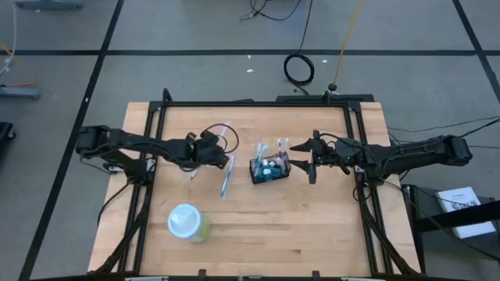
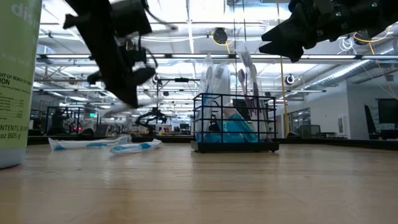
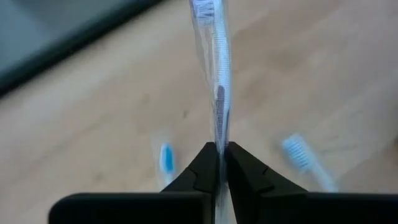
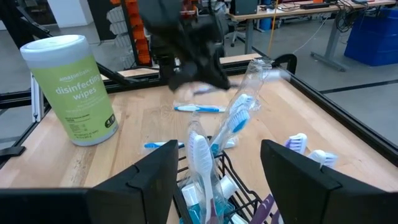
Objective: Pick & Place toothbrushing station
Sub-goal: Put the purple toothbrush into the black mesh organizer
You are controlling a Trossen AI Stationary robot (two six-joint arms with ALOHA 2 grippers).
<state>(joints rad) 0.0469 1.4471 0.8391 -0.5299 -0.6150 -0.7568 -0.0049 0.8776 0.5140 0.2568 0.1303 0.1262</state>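
Two grippers up: left gripper (image 3: 217, 163) clamped on wrapped toothbrush (image 3: 214, 74), right gripper (image 4: 217, 180) spread wide over toothbrushing station (image 1: 269, 168), mid-table toward right edge. Caddy prob light, stiff wire; grab by top rim imo.

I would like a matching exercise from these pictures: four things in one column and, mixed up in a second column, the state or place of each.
Things:
1. left gripper
2. right gripper
3. wire-mesh caddy
4. wipes canister

States or places:
A. holds upright toothbrushes
B. open, beside the caddy
C. shut on a wrapped toothbrush
D. stands near the table's front edge

Pairs: 1-C, 2-B, 3-A, 4-D
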